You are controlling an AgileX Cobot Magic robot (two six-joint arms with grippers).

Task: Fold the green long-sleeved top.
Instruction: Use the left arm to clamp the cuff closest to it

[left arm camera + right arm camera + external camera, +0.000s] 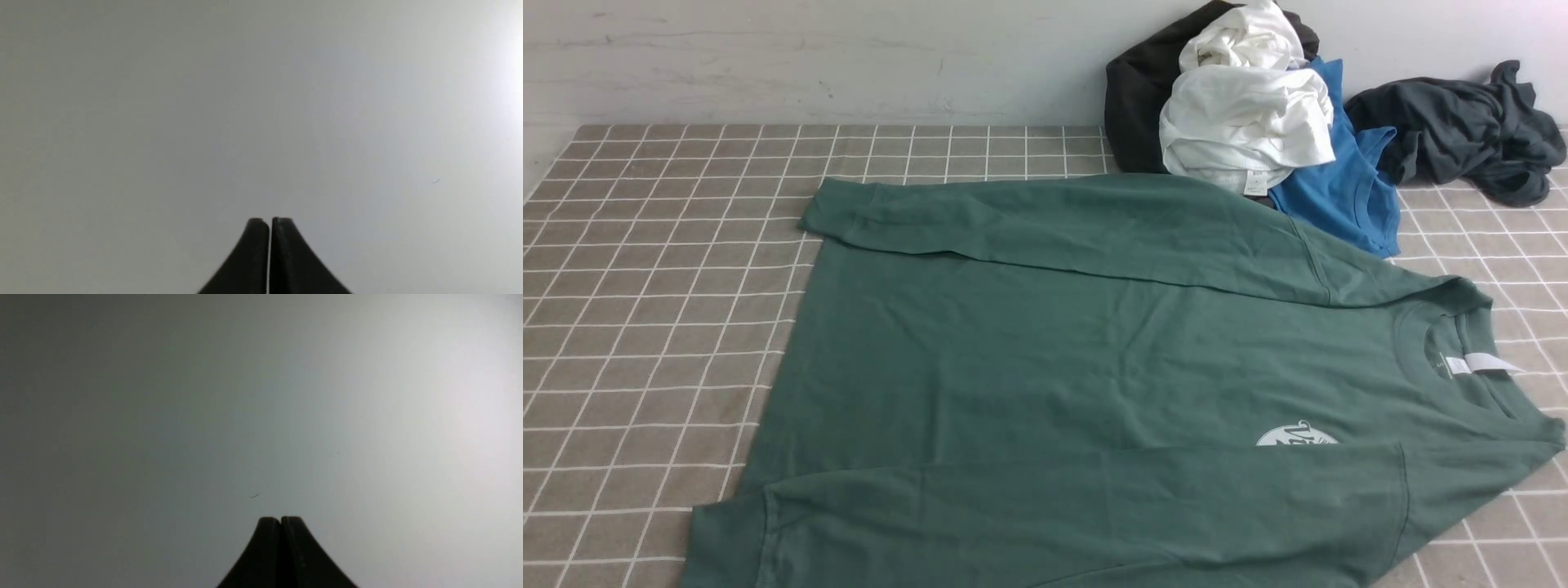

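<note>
Top: green long-sleeved top (1054,351) lies flat, front up, across the middle of the checked tabletop (645,327), neck toward robot's right, hem toward its left. Both sleeves look already laid in over the body, one along the far edge, one along the near edge. My read: next is the crosswise fold, hem over to collar. To do it well, pinch both hem corners at once, catching the cuffs with them so the sleeves don't slide out, lift level, carry across, and land the hem square at the ribbed neck. Near hem corner runs out of the front view, so it needs checking first. Left gripper (269,222) and right gripper (280,520) both clenched on nothing, facing a plain pale surface, not in the front view. White neck label (1486,364): no legible text. Round white chest logo (1296,434) is half under the near sleeve, unreadable. Behind: white garment (1245,122) on a black garment (1139,90), blue shirt (1339,188) touching the top's far shoulder, dark grey garment (1462,131).
</note>
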